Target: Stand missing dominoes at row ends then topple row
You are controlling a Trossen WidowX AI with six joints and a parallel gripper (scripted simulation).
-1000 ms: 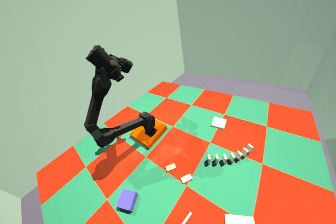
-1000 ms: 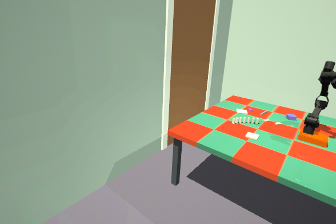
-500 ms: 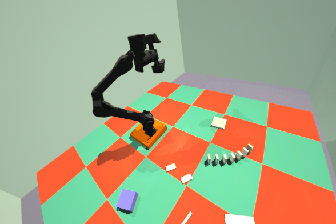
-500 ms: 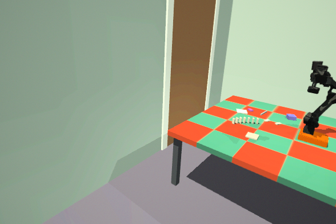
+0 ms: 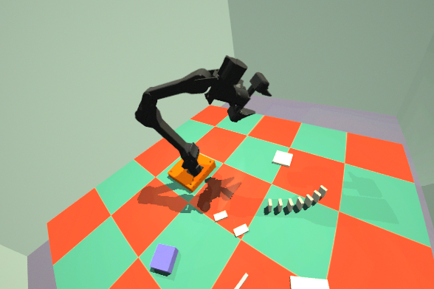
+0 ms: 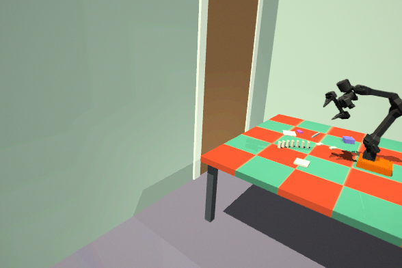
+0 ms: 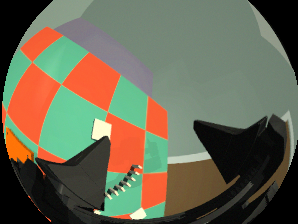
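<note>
Several cream dominoes (image 5: 290,205) (image 6: 292,143) stand upright in a curved row; the row also shows low in the wrist view, partly beside a finger. Two more dominoes lie flat between the row and the arm's base: one domino (image 5: 240,230) (image 6: 319,143) nearer the row, the other domino (image 5: 221,216) (image 6: 333,148) nearer the base. My gripper (image 5: 262,103) (image 6: 328,113) (image 7: 152,132) is open and empty, high above the table and well apart from all the dominoes.
A flat white tile (image 5: 283,158) (image 6: 301,163) (image 7: 101,129) lies on one side of the row, another white tile (image 5: 309,283) (image 6: 289,133) on the other. A purple block (image 5: 164,258) (image 6: 349,139), a thin stick (image 5: 241,281) (image 6: 315,135) and a small magenta piece (image 6: 299,131) also lie on the table.
</note>
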